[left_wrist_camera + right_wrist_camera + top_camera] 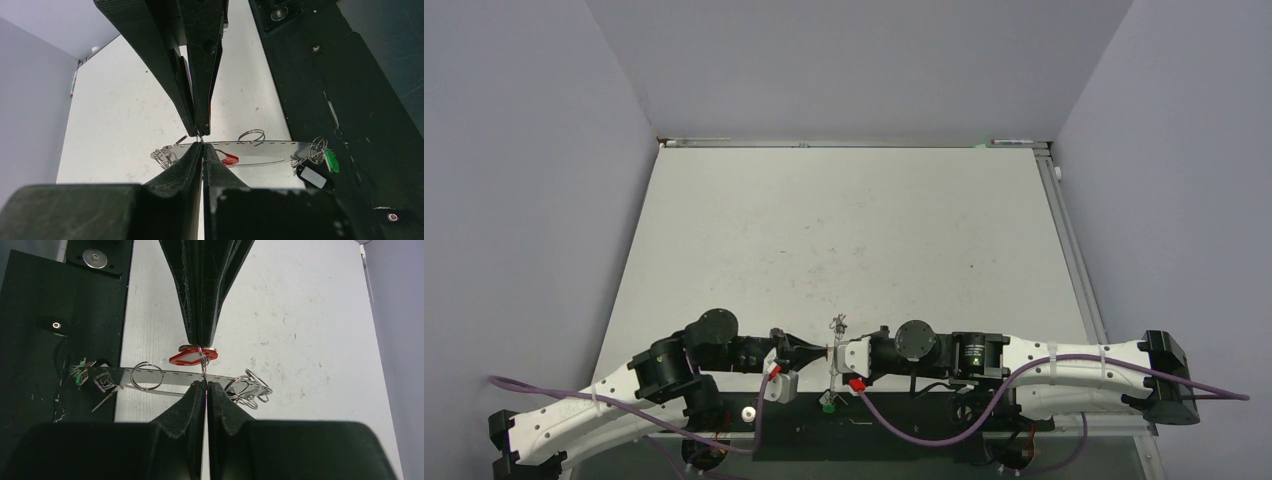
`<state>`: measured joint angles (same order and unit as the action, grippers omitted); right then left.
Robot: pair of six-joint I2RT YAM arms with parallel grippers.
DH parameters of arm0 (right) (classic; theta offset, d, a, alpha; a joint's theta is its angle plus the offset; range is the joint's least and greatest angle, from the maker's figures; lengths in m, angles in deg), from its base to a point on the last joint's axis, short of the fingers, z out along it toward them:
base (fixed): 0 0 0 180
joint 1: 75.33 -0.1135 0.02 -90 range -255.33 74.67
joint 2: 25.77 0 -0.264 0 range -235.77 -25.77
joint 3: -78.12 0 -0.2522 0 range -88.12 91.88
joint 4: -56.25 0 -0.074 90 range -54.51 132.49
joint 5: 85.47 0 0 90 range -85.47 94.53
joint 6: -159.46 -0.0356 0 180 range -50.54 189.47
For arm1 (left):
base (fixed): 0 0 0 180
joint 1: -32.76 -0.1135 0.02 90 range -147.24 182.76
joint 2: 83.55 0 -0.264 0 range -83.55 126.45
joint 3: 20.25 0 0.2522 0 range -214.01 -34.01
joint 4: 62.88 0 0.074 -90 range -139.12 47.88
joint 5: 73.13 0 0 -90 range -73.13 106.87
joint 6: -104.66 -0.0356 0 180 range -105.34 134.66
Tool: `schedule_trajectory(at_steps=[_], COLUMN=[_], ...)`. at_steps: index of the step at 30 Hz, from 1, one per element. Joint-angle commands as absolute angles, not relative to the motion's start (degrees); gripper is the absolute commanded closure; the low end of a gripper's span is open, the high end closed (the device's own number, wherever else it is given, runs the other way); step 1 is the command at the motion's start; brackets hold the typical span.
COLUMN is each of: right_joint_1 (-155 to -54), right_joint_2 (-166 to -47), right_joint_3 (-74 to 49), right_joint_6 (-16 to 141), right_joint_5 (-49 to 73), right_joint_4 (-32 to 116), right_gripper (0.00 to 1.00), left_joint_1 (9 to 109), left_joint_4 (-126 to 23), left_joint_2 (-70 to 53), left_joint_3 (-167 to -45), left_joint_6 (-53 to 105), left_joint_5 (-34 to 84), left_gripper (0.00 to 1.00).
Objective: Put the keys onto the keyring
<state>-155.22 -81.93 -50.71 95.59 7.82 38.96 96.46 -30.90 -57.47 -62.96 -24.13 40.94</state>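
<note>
While left pincer (202, 146) and right pincer (205, 385) are both clamped tip-to-tip on one tiny ring (202, 360), red tag (187, 357) sits right by it | keyring (175, 376) lies just under the tips, green tag (331, 161) off to one side on the mat (310, 90) | tip: one holds firm, other twists slow, no yanking | containers: none in sight

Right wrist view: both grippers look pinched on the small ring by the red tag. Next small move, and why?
Probably hold the left gripper still and ease the right gripper back slightly to pry the ring open. Both are shut tip to tip on it, the red tag at the left's tips; nothing threads until a gap shows.
</note>
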Motion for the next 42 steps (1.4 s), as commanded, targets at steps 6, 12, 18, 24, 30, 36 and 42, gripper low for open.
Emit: schedule_trajectory(at_steps=[6, 12, 18, 24, 30, 36, 42], right_joint_1=[-154.9, -154.9, -154.9, -154.8, -154.9, -154.8, -154.9], right_joint_2=[-82.1, -81.8, -81.1, -81.3, -80.9, -80.1, -79.1], right_joint_3=[-47.3, -47.2, -47.0, -46.6, -46.1, -46.0, -46.1], right_joint_6=[94.7, 94.5, 94.1, 93.7, 93.5, 93.4, 93.3], right_joint_5=[8.2, 7.8, 7.6, 7.8, 7.8, 7.5, 7.3], right_joint_4=[42.7, 41.0, 40.9, 40.4, 39.6, 39.5, 39.6], right_gripper=[0.95, 0.95, 0.95, 0.95, 0.95, 0.95, 0.95], left_joint_1=[96.8, 96.7, 96.7, 96.8, 96.8, 96.8, 96.9], left_joint_4=[-32.6, -32.3, -32.1, -31.7, -30.9, -30.6, -30.1], left_joint_2=[-57.1, -57.5, -57.9, -57.4, -57.5, -57.6, -57.7], left_joint_3=[-63.3, -63.1, -63.0, -63.0, -62.9, -62.9, -62.8], left_joint_6=[-23.4, -23.5, -23.5, -23.3, -23.5, -23.4, -23.5], left_joint_5=[43.8, 44.1, 44.2, 44.9, 44.6, 44.6, 44.4], left_gripper=[1.00, 1.00, 1.00, 1.00, 1.00, 1.00, 1.00])
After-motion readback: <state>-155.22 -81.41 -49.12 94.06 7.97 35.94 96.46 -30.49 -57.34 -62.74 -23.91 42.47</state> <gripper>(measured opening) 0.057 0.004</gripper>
